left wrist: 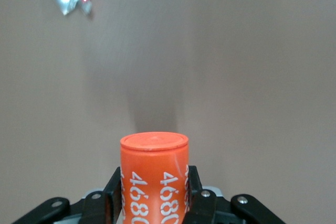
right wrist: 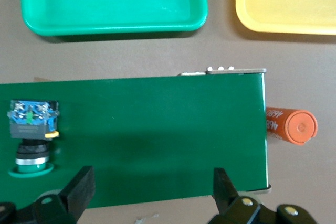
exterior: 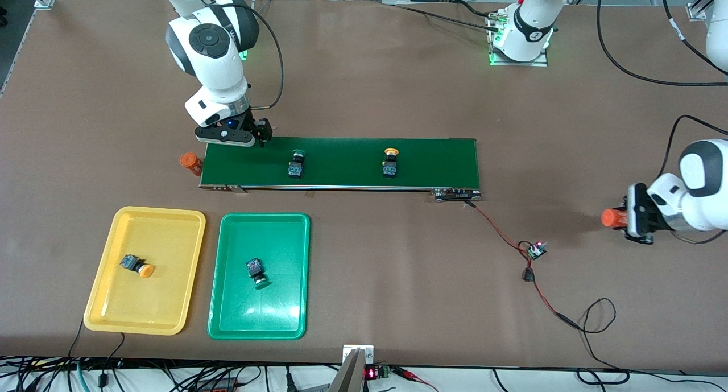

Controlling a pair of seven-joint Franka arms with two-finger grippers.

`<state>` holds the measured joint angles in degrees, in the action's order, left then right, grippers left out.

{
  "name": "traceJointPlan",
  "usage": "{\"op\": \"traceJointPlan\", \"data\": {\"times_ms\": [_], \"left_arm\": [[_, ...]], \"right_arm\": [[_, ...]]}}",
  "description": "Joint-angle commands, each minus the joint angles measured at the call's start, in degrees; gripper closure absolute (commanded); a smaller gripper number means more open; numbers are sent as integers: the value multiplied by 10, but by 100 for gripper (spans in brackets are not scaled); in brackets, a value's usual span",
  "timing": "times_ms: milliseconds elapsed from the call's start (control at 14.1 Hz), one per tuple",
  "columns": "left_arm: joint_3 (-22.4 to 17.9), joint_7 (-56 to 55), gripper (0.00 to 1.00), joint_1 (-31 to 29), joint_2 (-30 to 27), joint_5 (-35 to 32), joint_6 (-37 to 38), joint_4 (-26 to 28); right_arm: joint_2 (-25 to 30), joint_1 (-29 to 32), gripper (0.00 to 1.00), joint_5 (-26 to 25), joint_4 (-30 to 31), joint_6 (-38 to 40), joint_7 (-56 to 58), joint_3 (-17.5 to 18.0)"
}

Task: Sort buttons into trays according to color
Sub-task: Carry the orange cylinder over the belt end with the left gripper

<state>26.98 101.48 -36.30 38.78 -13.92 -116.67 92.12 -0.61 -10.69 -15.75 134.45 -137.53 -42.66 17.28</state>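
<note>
With one yellow button (exterior: 139,266) in the yellow tray (exterior: 170,217) and one green button (exterior: 256,271) in the green tray (exterior: 296,221), we judge it half done; two wait on the belt (exterior: 443,164). Right pincer (exterior: 245,136) gapes wide over the belt's end; left pincer (exterior: 628,217) grips an orange cylinder (exterior: 613,218) near the tabletop's edge.

The right arm reached down from its base with its wrist pointing straight down, and the right gripper (exterior: 257,137) hung with its fingers (right wrist: 79,190) spread wide and nothing between them. The left arm was bent in low at its own end of the table, wrist pointing nearly straight down. The left gripper (exterior: 625,218) was clamped on an orange cylinder marked "4680" (left wrist: 154,179).
</note>
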Motion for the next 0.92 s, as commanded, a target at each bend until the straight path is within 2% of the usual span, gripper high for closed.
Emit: {"op": "traceJointPlan", "data": {"times_ms": [0,354,708,849], "left_arm": [[24,-8,100,16,-63,2,5,70],[110,-55,100,25,-80,32,4,101],[117,-196,100,140,-178,72,-1,150],[117,-233,100,173,-195,93,-16,168]], "right_arm": [[-26,-1,0,-5,-37,12,5,3],[-60,-19,0,0,-65,0,15,3],[-77,-20,0,3,-66,-38,11,3],[-84,-20,0,18,-66,-54,11,3]]}}
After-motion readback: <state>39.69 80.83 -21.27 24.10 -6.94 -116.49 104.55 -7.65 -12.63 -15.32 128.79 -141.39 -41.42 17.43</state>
